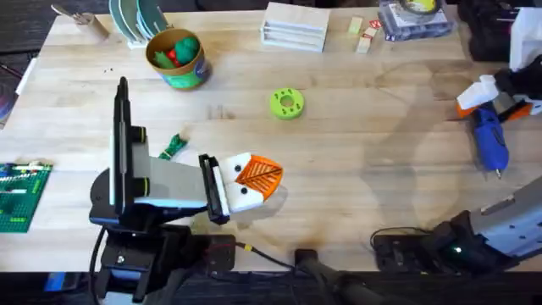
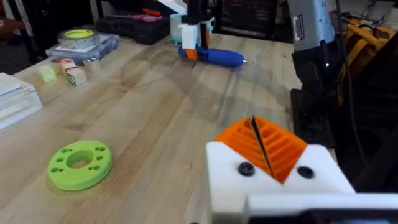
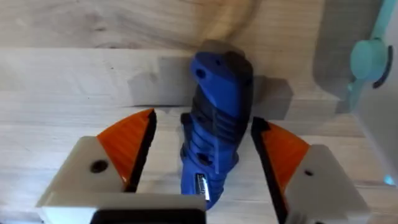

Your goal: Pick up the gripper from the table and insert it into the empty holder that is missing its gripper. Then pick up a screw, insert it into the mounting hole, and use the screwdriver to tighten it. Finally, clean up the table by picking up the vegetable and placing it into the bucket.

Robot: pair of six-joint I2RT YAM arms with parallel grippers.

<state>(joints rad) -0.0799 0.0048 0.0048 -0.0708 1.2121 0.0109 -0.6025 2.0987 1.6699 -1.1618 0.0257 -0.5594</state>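
Observation:
The blue screwdriver (image 1: pixel 489 140) lies on the table at the far right, metal tip toward the front edge. My right gripper (image 3: pixel 205 121) is open and straddles its back end (image 3: pixel 214 124), with a gap at each orange pad. My left gripper (image 1: pixel 264 176) rests low near the front left, shut with its orange pads (image 2: pixel 280 146) pressed together on nothing. The dark green vegetable (image 1: pixel 174 146) lies just behind the left arm. At the back left stands the bucket (image 1: pixel 176 58), with red and green pieces inside. The gripper is in its holder on the left arm, and the screws are in view.
A lime-green disc with holes (image 1: pixel 286 103) sits mid-table. A white box (image 1: pixel 295 25), small blocks (image 1: pixel 364 34) and a tape case (image 1: pixel 415 17) line the back edge. A green baseplate (image 1: pixel 17 195) lies at the left edge, and a dish rack (image 1: pixel 140 17) stands behind the bucket.

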